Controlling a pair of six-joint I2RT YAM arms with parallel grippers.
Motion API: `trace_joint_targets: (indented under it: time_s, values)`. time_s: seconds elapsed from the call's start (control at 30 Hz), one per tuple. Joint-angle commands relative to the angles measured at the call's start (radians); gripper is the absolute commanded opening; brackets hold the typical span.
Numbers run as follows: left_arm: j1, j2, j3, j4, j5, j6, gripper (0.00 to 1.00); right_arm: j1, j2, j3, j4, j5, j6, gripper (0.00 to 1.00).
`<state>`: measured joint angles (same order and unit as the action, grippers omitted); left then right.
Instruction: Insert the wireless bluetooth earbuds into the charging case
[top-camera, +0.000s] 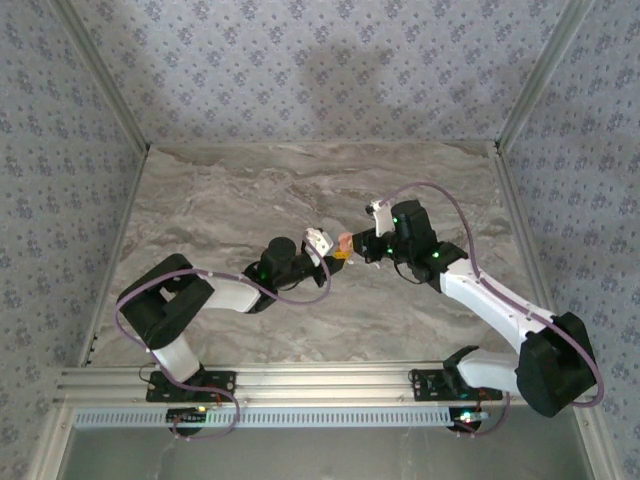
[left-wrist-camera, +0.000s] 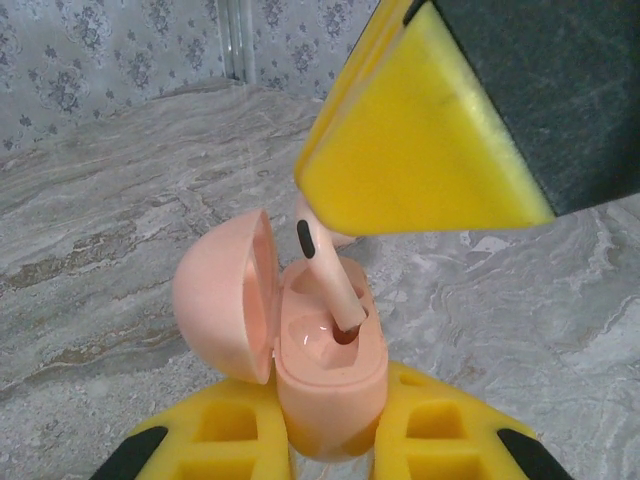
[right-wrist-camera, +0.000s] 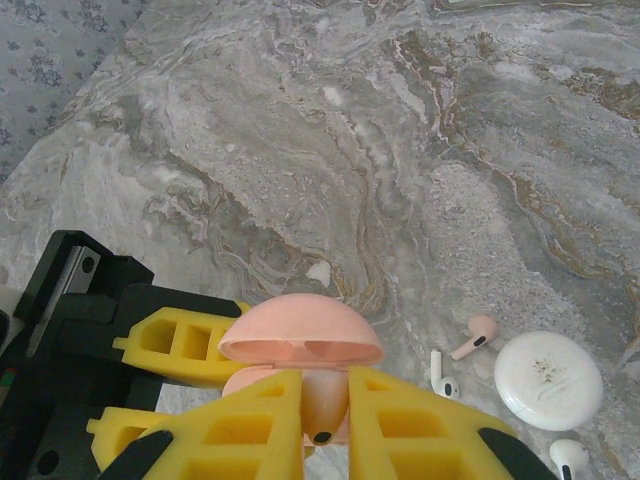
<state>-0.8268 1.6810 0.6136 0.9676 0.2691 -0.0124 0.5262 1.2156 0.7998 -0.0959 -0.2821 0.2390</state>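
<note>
**Charging case** (left-wrist-camera: 330, 375), salmon-pink round plastic clamshell. Lower centre of the left wrist view. Lid hinged open to the left, base clamped between yellow fingers.

**Left claw** (left-wrist-camera: 332, 445), yellow-fingered, bottom edge of the same view. Clenched, grasping the charging case by its base.

**Pink earbud** (left-wrist-camera: 333, 285), small salmon-pink plastic piece with a short stem. Centre of the left wrist view, tilted. Stem tip inside a well of the case base, head up under the other claw.

**Right claw** (right-wrist-camera: 325, 425), yellow-fingered, bottom centre of the right wrist view. Clenched, grasping the pink earbud by its head, just in front of the open lid.

**Counter** (right-wrist-camera: 300, 150), grey marbled surface.

**Second pink earbud** (right-wrist-camera: 473, 337). Loose on the counter, lower right of the right wrist view, well apart from the case.

**White earbud** (right-wrist-camera: 443, 378), small white plastic piece. Just beside the second pink earbud, to its lower left.

**White round disc** (right-wrist-camera: 548, 380), plastic. Flat on the counter, right of both loose earbuds.

**Further white earbud** (right-wrist-camera: 568, 455). Bottom right edge, just below the disc.
</note>
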Motion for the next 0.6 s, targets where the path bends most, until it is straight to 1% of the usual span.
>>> trace_joint_targets:
  time_s: [0.0, 0.43, 0.57]
  values:
    - [-0.005, -0.052, -0.005, 0.051, 0.018, 0.008, 0.07, 0.004, -0.018, -0.021, -0.031, 0.007, -0.032, 0.16]
    - [-0.005, -0.069, -0.012, 0.040, 0.017, 0.017, 0.07, -0.001, -0.063, -0.028, -0.026, 0.012, -0.049, 0.16]
    - [-0.006, -0.071, -0.014, 0.045, 0.026, 0.021, 0.07, 0.001, -0.062, -0.025, -0.027, -0.020, -0.061, 0.16]
